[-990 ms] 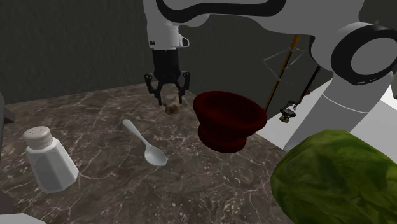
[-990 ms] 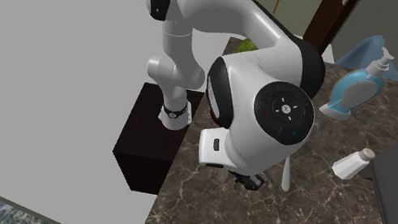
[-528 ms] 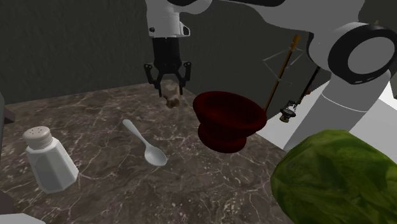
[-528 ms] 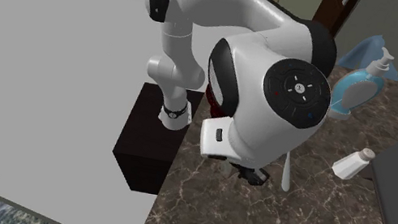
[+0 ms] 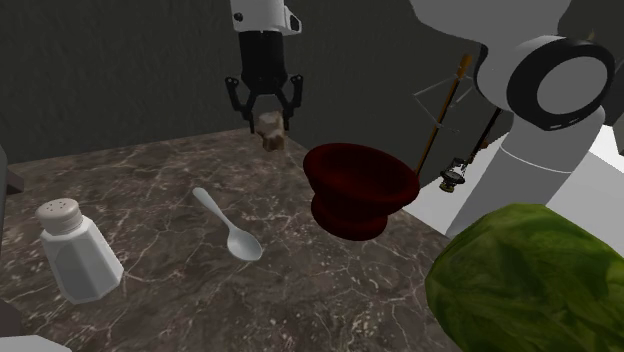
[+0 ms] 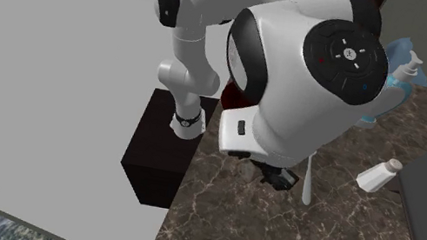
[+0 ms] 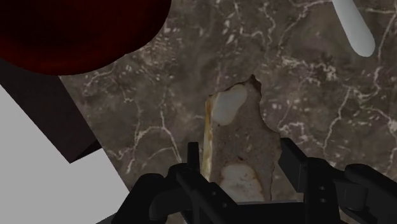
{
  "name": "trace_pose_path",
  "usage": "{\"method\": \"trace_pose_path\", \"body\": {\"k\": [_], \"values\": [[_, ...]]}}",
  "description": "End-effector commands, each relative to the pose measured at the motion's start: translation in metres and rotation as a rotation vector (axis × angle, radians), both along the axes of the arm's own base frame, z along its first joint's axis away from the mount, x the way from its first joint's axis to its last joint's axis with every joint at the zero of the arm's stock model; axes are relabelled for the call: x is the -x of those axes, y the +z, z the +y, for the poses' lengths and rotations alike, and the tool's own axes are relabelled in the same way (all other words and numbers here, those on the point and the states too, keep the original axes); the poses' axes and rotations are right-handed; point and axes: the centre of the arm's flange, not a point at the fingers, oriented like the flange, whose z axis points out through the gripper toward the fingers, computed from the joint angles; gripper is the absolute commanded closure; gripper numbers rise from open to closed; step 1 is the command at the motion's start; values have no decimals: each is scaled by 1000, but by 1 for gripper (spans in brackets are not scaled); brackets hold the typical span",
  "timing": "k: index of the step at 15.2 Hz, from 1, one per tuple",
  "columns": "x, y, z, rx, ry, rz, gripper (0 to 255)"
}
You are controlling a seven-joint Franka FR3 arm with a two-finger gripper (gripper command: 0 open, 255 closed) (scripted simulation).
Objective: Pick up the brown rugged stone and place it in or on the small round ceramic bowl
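Dark marbled counter (image 5: 330,290), white arm (image 5: 555,90) reaching over it. Dark red bowl (image 5: 355,185) sits at the counter's edge. Spoon (image 5: 228,228) lies to the shoulder view's left of it. Gripper (image 5: 267,122) points down, fingers clamped on the stone (image 5: 271,138). The stone hangs in the air clear of the counter, to the shoulder view's left of the bowl.

Wrist view: the fingers pinch the stone around its middle, and about half of it sticks out past the tips.

My read: rigid, rough, probably dense for its size. The rough faces should hold, but the lumpy shape means point contact, so it could pivot. A grip around the middle, as now, looks safer. Lower it before letting go — a drop may chip the bowl.
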Motion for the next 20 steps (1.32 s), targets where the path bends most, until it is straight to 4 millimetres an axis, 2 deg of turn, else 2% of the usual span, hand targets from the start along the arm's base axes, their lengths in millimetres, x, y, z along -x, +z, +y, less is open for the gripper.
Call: {"method": "trace_pose_path", "body": {"k": [1, 17, 20], "values": [[0, 11, 0, 0, 0, 0, 255], [0, 95, 0, 0, 0, 0, 255], [40, 98, 0, 0, 0, 0, 255]]}}
